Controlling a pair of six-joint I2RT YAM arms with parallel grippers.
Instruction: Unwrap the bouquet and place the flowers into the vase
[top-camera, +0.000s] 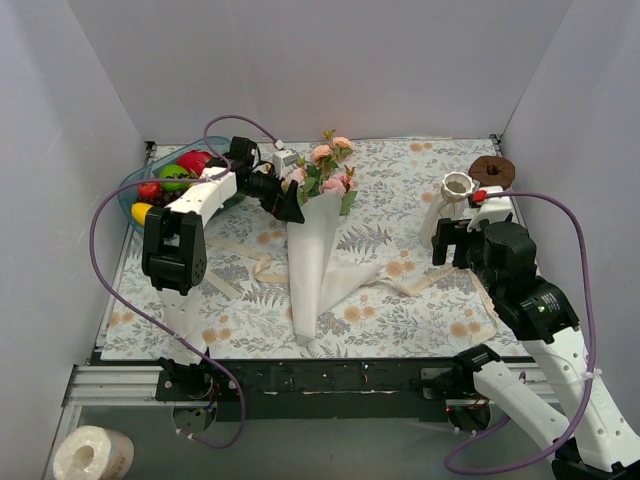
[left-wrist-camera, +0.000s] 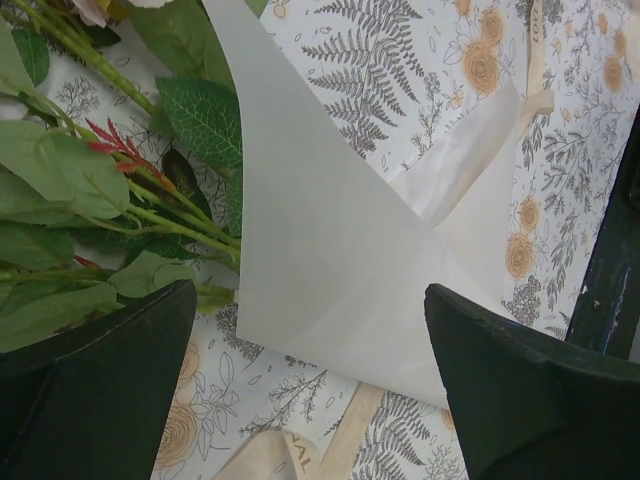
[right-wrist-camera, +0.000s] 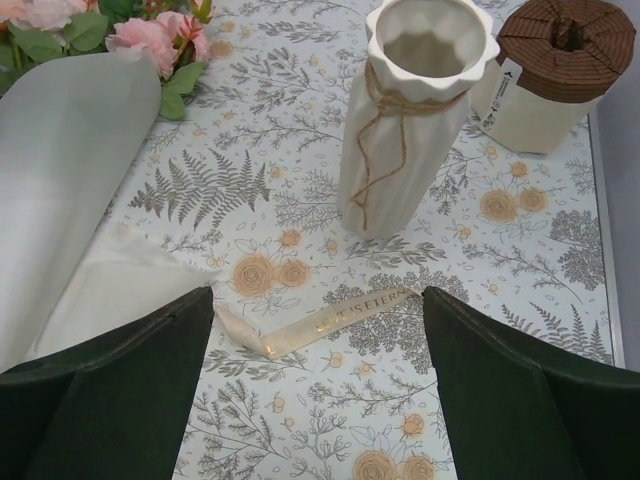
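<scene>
Left wrist, bouquet (left-wrist-camera: 300, 200) below left end effector (left-wrist-camera: 308, 292)

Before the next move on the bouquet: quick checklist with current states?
1. Left gripper open and empty: ok.
2. Right gripper open and empty: ok.
3. Ribbon untied, lying loose on the tablecloth: ok.
4. Paper clear of the flowers: not ok, it wraps the stems.
5. Vase upright, mouth unobstructed: ok.
6. Stems loose inside the paper: cannot tell.
</scene>
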